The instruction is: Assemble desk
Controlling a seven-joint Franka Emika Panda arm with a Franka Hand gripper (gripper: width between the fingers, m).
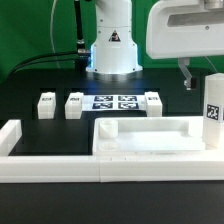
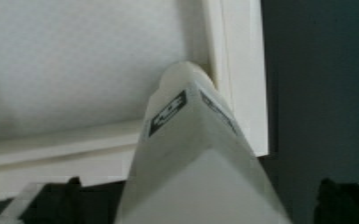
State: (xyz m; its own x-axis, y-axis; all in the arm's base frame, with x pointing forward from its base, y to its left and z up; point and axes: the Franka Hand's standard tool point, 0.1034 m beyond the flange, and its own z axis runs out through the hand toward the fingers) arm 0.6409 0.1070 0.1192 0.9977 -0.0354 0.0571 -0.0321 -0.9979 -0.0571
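Observation:
The white tabletop panel [image 1: 150, 137] lies flat inside the border wall, rim up. One white leg [image 1: 213, 108] stands upright at its corner on the exterior view's right, tag facing front. My gripper [image 1: 200, 72] hovers just above that leg. In the wrist view the leg [image 2: 194, 150] rises between my fingers [image 2: 51, 200], over the tabletop's rim [image 2: 238, 60]. The gripper [image 2: 197, 197] is open and the jaws stand wide on either side of the leg. Three more legs [image 1: 45, 105], [image 1: 75, 103], [image 1: 152, 102] lie in a row behind the tabletop.
The marker board [image 1: 113, 102] lies flat between the loose legs. A long low white border wall [image 1: 100, 168] runs along the front and turns up the exterior view's left [image 1: 10, 135]. The robot's base [image 1: 112, 45] stands at the back centre.

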